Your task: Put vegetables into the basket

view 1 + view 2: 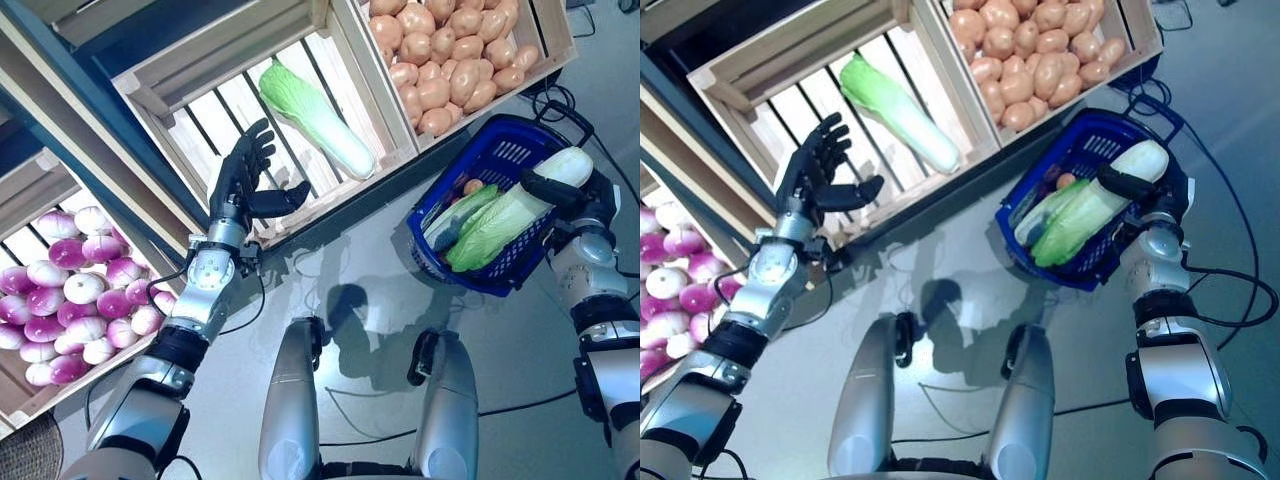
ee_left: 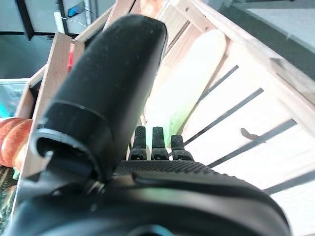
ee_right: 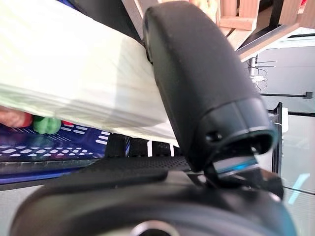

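Note:
The blue basket (image 1: 497, 137) stands on the floor at the right. My right hand (image 1: 560, 190) is shut on a long pale-green cabbage (image 1: 500, 220) at its white stem end and holds it slanted over the basket. In the right wrist view my thumb (image 3: 197, 83) lies over the cabbage (image 3: 74, 73). A long green vegetable (image 1: 455, 215) and a small orange round one (image 1: 473, 186) lie in the basket. My left hand (image 1: 245, 180) is open and empty, raised before the middle crate, apart from a second cabbage (image 1: 315, 120) lying there, which also shows in the left wrist view (image 2: 187, 83).
A wooden stand with slanted slatted crates (image 1: 200, 110) runs along the back and left. The grey floor (image 1: 360, 250) lies between the stand and the basket.

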